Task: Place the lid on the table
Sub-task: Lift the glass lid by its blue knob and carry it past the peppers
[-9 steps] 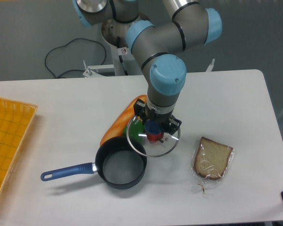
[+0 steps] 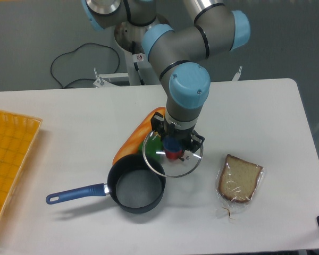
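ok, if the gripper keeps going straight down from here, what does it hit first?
The gripper points down, shut on the blue knob of the round clear glass lid. Below appear a red object and green object, then the white table; depth unclear.

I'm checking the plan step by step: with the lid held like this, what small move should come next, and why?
Probably shift right, then lower. The gripper holds the lid by its knob, and its left edge overlaps the saucepan rim; bare table lies just beyond, before the bread.
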Robot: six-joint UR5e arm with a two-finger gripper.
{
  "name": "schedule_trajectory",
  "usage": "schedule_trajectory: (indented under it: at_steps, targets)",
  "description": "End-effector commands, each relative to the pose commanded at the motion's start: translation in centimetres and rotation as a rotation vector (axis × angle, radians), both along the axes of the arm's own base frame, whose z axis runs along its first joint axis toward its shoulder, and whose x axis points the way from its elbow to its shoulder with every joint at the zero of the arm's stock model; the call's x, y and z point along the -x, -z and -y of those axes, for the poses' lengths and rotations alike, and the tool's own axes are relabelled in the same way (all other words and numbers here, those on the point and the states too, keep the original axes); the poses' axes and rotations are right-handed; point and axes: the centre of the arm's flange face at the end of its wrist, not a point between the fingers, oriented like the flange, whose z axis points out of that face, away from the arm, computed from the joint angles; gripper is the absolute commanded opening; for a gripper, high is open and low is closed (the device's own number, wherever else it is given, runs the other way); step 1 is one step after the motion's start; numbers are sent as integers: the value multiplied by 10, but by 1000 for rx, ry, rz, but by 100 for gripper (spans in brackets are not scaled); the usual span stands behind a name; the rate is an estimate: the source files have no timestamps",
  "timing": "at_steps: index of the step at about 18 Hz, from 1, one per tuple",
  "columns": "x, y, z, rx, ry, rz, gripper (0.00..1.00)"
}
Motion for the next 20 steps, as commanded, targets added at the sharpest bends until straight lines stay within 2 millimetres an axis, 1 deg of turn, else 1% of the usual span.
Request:
schedule_trajectory:
  at_steps: [3,7,11,15,17,20]
  targets:
    - [12,-5,12,-8,21,-5,50]
    - [24,-2,22,-10,44,-4,50]
    - [43,-1,41,-16,73,-3,50]
    - [64,8,70,-18,105,12,50]
    - [73,15,86,-14,126,24,50]
    - [87,18,107,32,158,4,50]
